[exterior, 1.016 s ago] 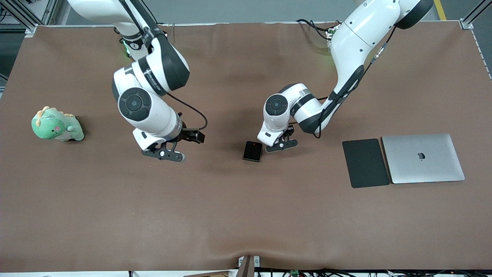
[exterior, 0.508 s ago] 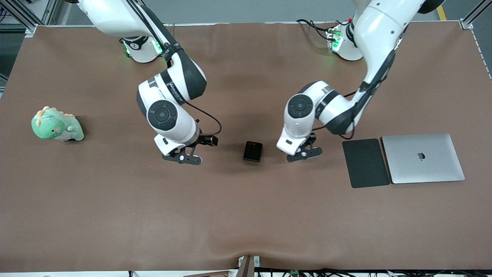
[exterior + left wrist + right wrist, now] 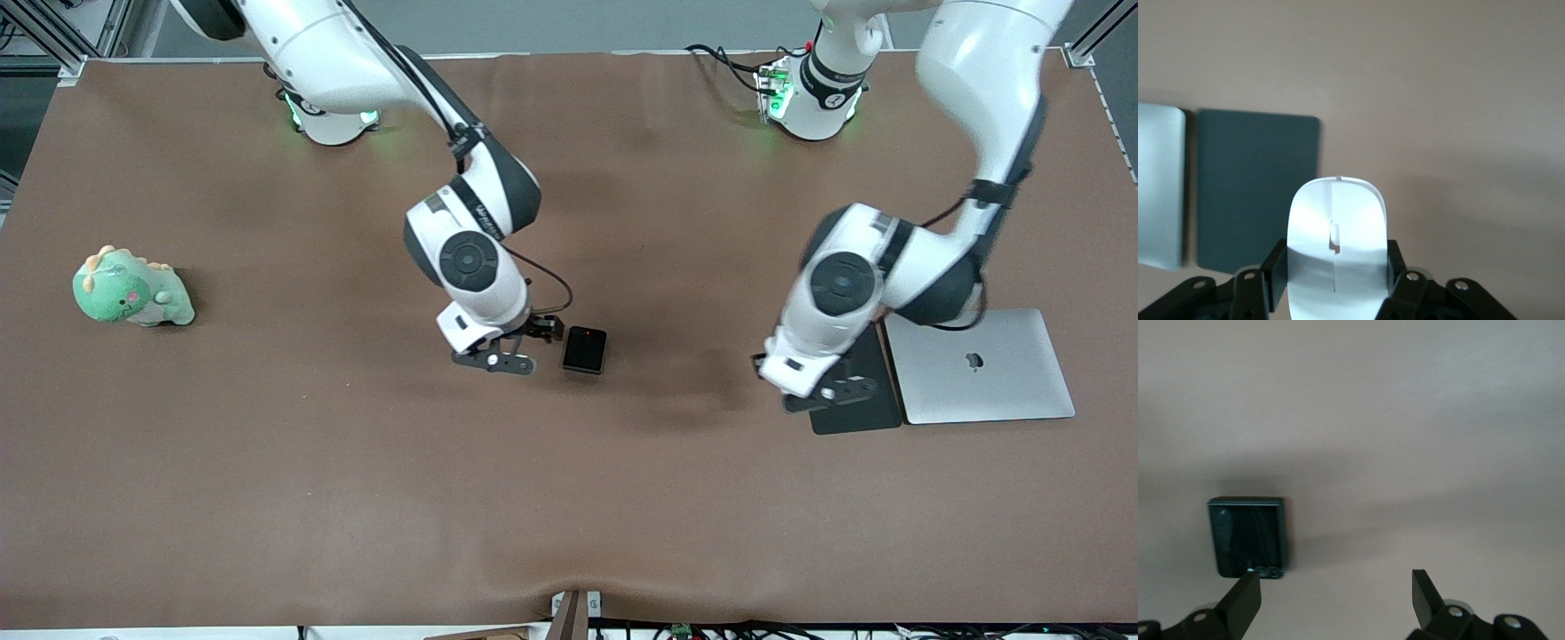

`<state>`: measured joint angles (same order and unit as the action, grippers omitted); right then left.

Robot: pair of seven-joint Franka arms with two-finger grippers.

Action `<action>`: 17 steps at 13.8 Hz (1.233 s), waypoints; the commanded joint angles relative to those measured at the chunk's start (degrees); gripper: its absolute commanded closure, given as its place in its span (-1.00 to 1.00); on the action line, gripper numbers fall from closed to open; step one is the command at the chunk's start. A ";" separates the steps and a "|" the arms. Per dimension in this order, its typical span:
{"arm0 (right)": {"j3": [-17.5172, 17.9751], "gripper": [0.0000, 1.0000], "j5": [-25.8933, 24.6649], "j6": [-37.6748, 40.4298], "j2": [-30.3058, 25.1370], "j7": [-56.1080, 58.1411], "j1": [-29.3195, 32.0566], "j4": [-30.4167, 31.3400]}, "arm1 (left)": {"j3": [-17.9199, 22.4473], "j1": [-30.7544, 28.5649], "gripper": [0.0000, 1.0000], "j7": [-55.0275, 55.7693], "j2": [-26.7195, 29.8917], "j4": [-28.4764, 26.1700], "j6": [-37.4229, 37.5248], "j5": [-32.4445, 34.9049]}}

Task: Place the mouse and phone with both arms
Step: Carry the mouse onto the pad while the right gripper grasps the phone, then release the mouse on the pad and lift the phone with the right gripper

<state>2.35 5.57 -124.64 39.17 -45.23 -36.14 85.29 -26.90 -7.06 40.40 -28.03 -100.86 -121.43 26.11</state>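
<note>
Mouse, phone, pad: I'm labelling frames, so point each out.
mouse (image 3: 1337, 257), left wrist view, its white top shell.
phone (image 3: 585, 349), front view, its glossy face.
pad (image 3: 1258, 180), left wrist view, its bare dark surface.

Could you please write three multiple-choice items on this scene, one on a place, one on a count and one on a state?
1. Where does the phone lie?
A. on the laptop
B. on the bare table, beside the right gripper
C. on the dark pad

2. How many plush toys are on the table?
A. one
B. two
C. none

3. What is the left gripper doing?
A. hanging open with nothing in it
B. pressing on the laptop
C. holding the mouse

Answers: 1 B, the phone sits on brown table next to the right gripper's open fingers. 2 A, only the green dinosaur shows. 3 C, the left wrist view shows the white mouse between its fingers.
</note>
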 commanded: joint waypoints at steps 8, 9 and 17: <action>-0.77 -1.00 -0.91 -11.33 10.83 -3.99 -5.34 -6.97 | -2.72 -18.07 -0.16 -20.01 -1.85 -6.97 -9.95 0.34; -0.94 -1.00 -1.00 -11.33 11.53 -3.99 -5.78 -7.94 | -2.72 -18.60 -0.15 -19.92 -1.85 -9.07 -12.93 0.34; -1.64 -1.00 -1.09 -12.30 16.02 -6.27 -6.40 -12.60 | -2.63 -19.75 -0.14 -18.60 -4.57 -11.64 -19.89 0.52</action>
<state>1.72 5.39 -136.99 52.49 -49.07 -41.82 76.46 -28.54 -26.01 20.77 -31.88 -111.87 -139.29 26.11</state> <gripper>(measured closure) 0.000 0.396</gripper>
